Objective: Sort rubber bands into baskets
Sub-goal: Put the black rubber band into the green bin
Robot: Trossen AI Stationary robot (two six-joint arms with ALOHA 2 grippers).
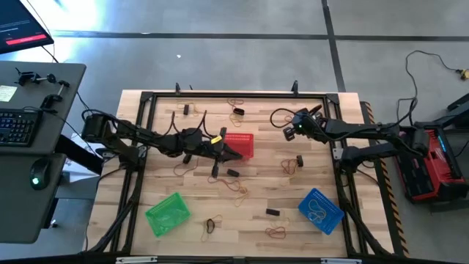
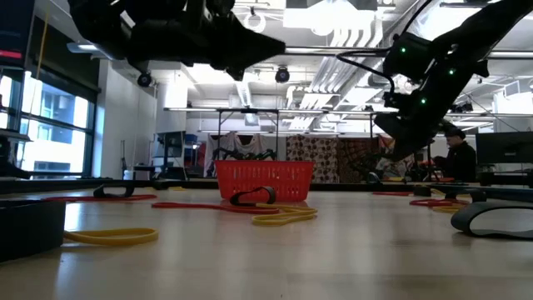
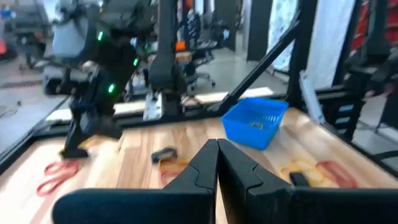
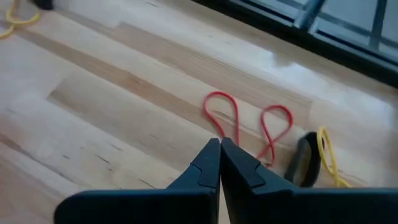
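Grey concrete floor (image 1: 220, 18) w/ dark seams around the wooden table (image 1: 308, 187). A grey desk (image 1: 29, 147) stands beside the table, w/ a keyboard (image 1: 16, 126), a mouse (image 1: 37, 174) lit green and a yellow sticky note (image 1: 7, 93); a monitor (image 1: 22, 26) shows at the corner above it. On the other side, red and black equipment (image 1: 432, 158) on the floor, cables nearby. Low view: big open room, white ceiling w/ exposed ducts (image 2: 350, 37) and strip lights, bright windows (image 2: 42, 125) on one side, patterned panels (image 2: 321, 158) at the back, a person (image 2: 458, 154) seated at a screen.
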